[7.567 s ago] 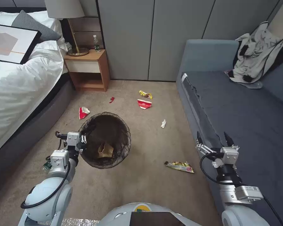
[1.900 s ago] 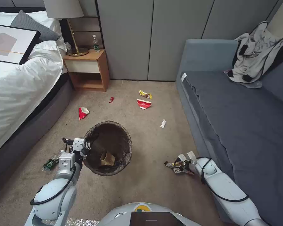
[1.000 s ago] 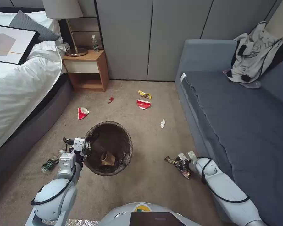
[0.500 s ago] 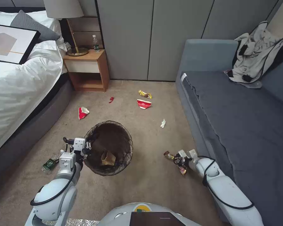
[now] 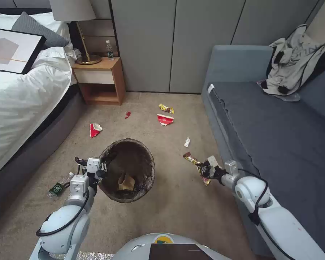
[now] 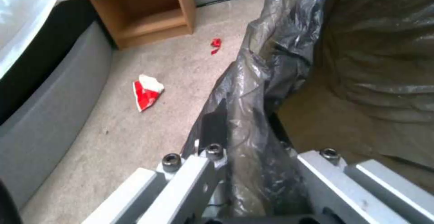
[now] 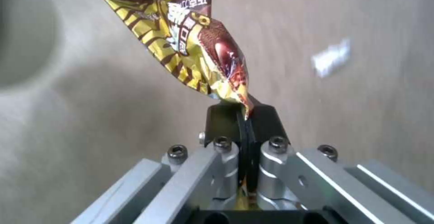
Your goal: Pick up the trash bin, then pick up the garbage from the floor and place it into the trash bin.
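My left gripper [image 5: 102, 169] is shut on the near-left rim of the trash bin [image 5: 133, 159], a round bin lined with a dark bag, with a crumpled tan paper bag [image 5: 125, 182] inside. In the left wrist view the gripper [image 6: 244, 132] pinches the bag-covered rim [image 6: 271, 64]. Right of the bin, my right gripper [image 5: 204, 169] holds a yellow snack wrapper [image 5: 192, 160] above the carpet; the right wrist view shows the gripper [image 7: 244, 113] shut on the wrapper [image 7: 190, 44]. Garbage on the floor: two red-and-white cartons [image 5: 165, 119] [image 5: 95, 129], a yellow wrapper [image 5: 166, 108], a white wad [image 5: 187, 142].
A grey sofa [image 5: 278, 137] runs along the right, with clothes [image 5: 296, 61] on its back. A bed [image 5: 21, 104] and wooden nightstand [image 5: 99, 81] stand at the left. A green-labelled bottle [image 5: 59, 185] lies by the bed, and a small red scrap [image 5: 127, 115] beyond the bin.
My right gripper has lifted the yellow snack wrapper off the carpet and carried it up and toward the bin. The left gripper still holds the bin, nearly unmoved.
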Robot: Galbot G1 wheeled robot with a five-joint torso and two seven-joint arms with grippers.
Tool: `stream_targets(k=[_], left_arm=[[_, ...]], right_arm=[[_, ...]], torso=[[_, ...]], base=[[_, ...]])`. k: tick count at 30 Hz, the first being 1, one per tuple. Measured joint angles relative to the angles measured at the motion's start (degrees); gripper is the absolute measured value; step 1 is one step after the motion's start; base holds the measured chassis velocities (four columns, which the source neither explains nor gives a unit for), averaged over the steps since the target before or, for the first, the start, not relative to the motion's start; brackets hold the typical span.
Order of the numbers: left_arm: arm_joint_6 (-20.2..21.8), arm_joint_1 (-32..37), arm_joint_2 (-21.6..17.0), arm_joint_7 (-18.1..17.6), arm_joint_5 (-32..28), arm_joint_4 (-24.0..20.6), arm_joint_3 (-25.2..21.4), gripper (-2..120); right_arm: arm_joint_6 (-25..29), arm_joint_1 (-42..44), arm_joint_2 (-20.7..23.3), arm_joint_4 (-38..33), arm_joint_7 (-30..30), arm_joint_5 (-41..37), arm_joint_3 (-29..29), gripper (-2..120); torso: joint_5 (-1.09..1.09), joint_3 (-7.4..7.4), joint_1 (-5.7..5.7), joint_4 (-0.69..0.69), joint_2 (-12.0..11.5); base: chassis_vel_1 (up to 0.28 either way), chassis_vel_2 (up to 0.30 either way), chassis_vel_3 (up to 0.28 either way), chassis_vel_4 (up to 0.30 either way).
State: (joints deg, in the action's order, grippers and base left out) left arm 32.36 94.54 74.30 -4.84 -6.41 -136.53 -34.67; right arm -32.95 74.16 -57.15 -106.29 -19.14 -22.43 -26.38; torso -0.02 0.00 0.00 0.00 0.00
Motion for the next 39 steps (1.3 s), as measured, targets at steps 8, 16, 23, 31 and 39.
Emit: stream_targets(k=[8, 16, 23, 31, 39], left_arm=[[0.39, -0.78, -0.78, 0.04, -0.07, 0.69, 1.81, 3], [1.87, -0.98, -1.16, 0.26, -0.62, 1.09, 2.74, 3], [2.84, -1.54, -0.92, 0.64, -0.53, 1.72, 3.64, 3], [3.03, -1.60, -0.66, 0.69, -0.35, 1.80, 3.80, 3], [3.12, -1.53, -0.44, 0.70, -0.28, 1.56, 3.69, 3]], right_arm=[[-2.39, -1.99, 3.03, -15.44, 3.97, -6.89, 0.70, 0], [-3.89, -9.64, 5.85, -23.62, 5.44, -12.39, 4.67, 0], [-5.18, -15.87, 6.22, -27.54, 8.74, -18.83, 10.61, 0], [-6.74, -21.47, 5.61, -26.92, 9.32, -20.33, 20.15, 0], [-8.20, -22.95, 5.06, -25.73, 9.87, -19.63, 25.96, 0]], torso=[[0.01, 0.00, 0.00, 0.01, 0.00], [0.01, 0.00, 0.00, 0.01, 0.00], [0.01, 0.00, 0.00, 0.00, 0.00], [0.01, 0.00, 0.00, 0.00, 0.00], [0.01, 0.00, 0.00, 0.00, 0.00]], base=[[0.000, 0.000, 0.000, 0.000], [0.000, 0.000, 0.000, 0.000], [0.000, 0.000, 0.000, 0.000], [0.000, 0.000, 0.000, 0.000], [0.000, 0.000, 0.000, 0.000]])
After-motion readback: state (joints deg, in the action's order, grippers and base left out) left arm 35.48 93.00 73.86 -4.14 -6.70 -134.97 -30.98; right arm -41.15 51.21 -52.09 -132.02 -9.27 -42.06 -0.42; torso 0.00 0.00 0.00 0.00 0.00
